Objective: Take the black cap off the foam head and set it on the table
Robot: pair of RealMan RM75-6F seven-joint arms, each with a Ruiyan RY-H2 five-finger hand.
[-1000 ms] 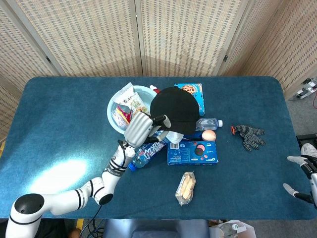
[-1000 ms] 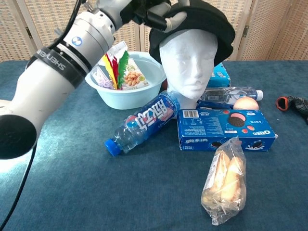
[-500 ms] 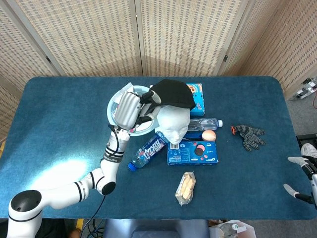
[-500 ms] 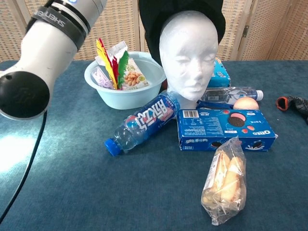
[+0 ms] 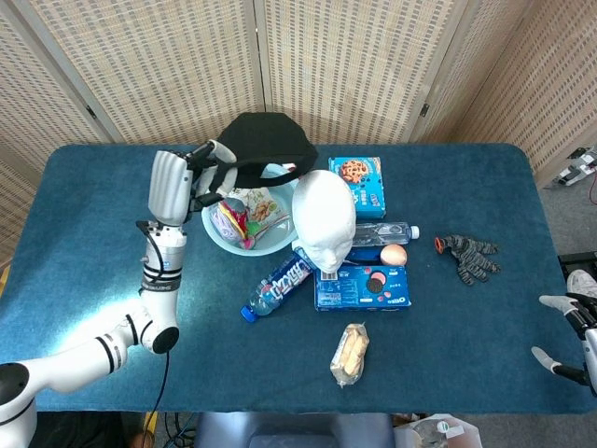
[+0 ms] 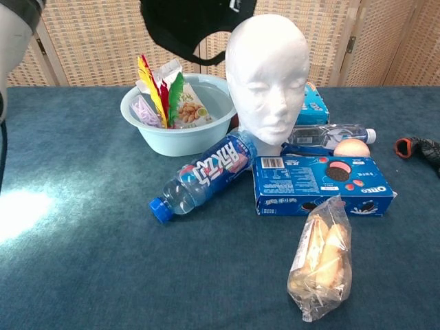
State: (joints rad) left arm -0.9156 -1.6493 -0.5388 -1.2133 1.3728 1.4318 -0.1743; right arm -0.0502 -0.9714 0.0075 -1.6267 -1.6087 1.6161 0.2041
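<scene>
Woven folding screens stand behind a blue-covered desk [image 5: 103, 196], and the left hand [image 5: 173, 187] is up above its left part, fingers [image 5: 216, 149] clamped on the edge of the black cap [image 5: 266, 140], which hangs in the air clear of the foam head [image 5: 324, 219] and just over the back rim of the light blue bowl [image 5: 216, 227]. From the chest view the cap [image 6: 192, 24] dangles at the top of the frame, above the bowl [image 6: 148, 124] and left of the bare white head [image 6: 268, 75]. The head stands upright mid-desk with a soda bottle [image 5: 281, 283] lying at its base, a blue cookie box [image 5: 364, 286] in front of it, a water bottle [image 5: 390, 231] and a peach [image 5: 393, 254] beside it. A bagged snack [image 5: 350, 353] lies nearer the front edge, a dark glove [image 5: 471, 256] off to the right. The right hand [image 5: 574, 338] sits at the far right edge, fingers spread, holding nothing.
</scene>
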